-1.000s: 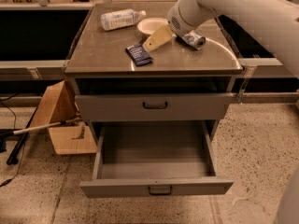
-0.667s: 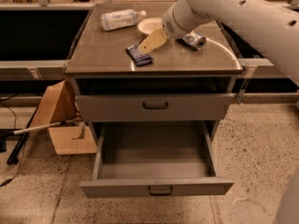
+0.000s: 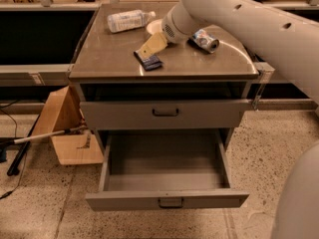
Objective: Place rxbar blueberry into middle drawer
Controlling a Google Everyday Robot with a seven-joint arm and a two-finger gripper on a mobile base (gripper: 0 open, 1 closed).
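**Gripper low over the bar on the counter, drawer open below**

The pale tan gripper reaches down from the white arm to the grey metal counter, its tip at the small flat navy-blue rxbar blueberry, which lies flat on the counter. Whether the gripper is spread or pressed together cannot be told. The wide grey middle drawer stands pulled out. The upper grey drawer is closed. A clear plastic bottle and a crushed blue-silver can lie on the counter.
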